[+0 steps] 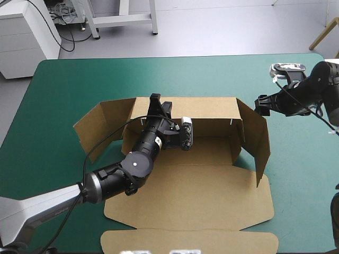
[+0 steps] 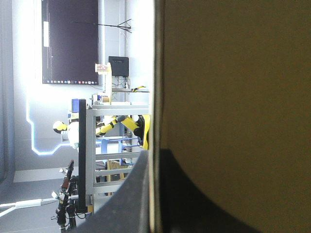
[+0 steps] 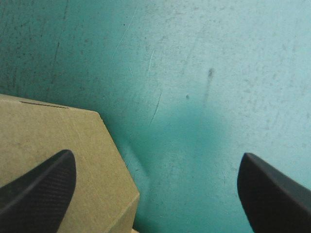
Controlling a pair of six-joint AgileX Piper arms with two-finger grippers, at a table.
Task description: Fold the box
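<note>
Box (image 1: 212, 151) sits mid-table on the teal-green cover (image 1: 63, 79), partly raised. Far wall (image 1: 212, 108) is upright and runs left to right. Right wall (image 1: 254, 132) is also upright, running from the far wall toward the near side. Left flap (image 1: 103, 127) is splayed outward to the left and leans at an angle. Lid (image 1: 201, 196) lies flat on the cover toward the near edge, with its tuck flap (image 1: 185, 241) flat beyond it at the table's near edge. Left arm comes in from the near left, over the lid and the box floor. Left gripper (image 1: 154, 100) is at the top edge of the far wall, near that wall's left end. In the left wrist view the brown board stands edge-on between the black fingers (image 2: 126, 199), which are all but closed on the sheet, so the jaws are clamped on the box. Right gripper (image 1: 261, 106) is at the far right, just beside the far top corner of the right wall; whether it touches cannot be told. In the right wrist view its fingers (image 3: 43, 184) stand wide apart with nothing held. One finger is over a corner of the board, and bare cover shows between them.
</note>
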